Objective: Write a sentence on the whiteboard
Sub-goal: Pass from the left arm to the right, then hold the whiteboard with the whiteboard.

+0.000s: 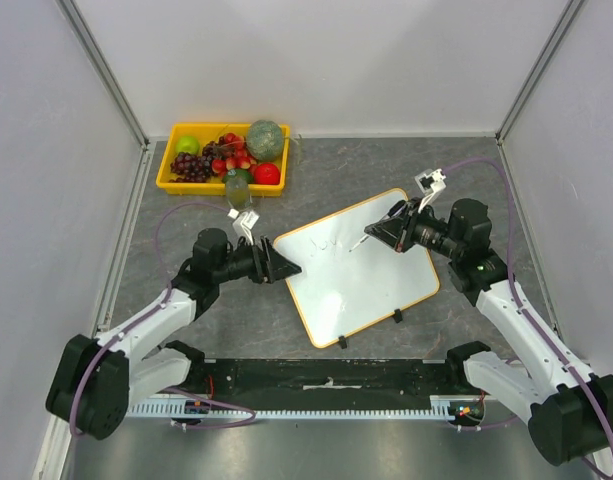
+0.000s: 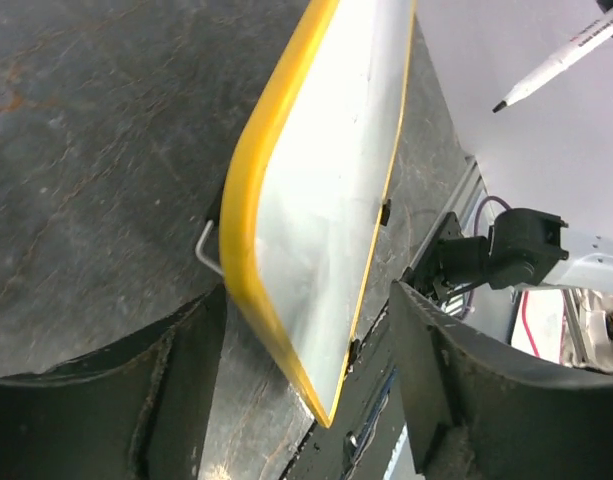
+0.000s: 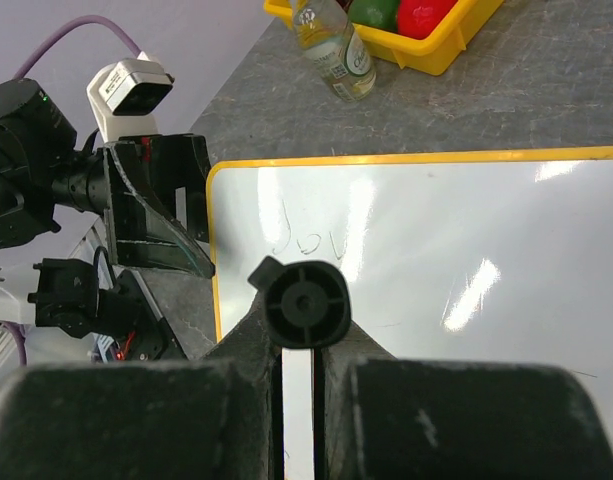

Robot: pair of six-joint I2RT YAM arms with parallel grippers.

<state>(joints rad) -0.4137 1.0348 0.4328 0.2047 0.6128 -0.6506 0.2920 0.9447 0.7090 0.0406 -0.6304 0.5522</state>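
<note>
**Item:** whiteboard (image 1: 371, 285). It is propped up at a tilt on the tabletop (image 1: 476, 185), set on the slant. 2 black clips (image 1: 341, 342) sit on its near edge.

**Progress:** sentence (image 3: 296, 238) begun. 1 faint word, roughly "Joy", stands near the board's left corner. The rest of the board is bare and glossy, with no other stroke to be made out. Judged early in the task, with most of the wording left to write.

**Right tool** (image 1: 384, 232): closed on a marker (image 2: 551, 68), over the board's far half, just right of the word. The tip slants down toward the board. In the left wrist view it appears off the surface, but contact cannot be settled from above.

**Left tool** (image 1: 286, 265): at the board's left corner, jaws apart, with 1 finger on each side of the yellow rim. It is not clamped on the rim as far as its wrist view shows. Judged placed to steady the board.

**Room:**
- Bare white runs right of the word and below it, judged enough for the remaining words and a 2nd line.
- The left tool takes up the board's left corner, so strokes are best kept clear of that rim.
- A bottle (image 3: 331, 50) and a fruit tray (image 1: 164, 160) stand beyond the board's far-left edge, apart from it and off the writing path.
- Open tabletop lies beyond the board's far-right edge.
- The board is not gripped, so it may slide under the marker's push.
</note>
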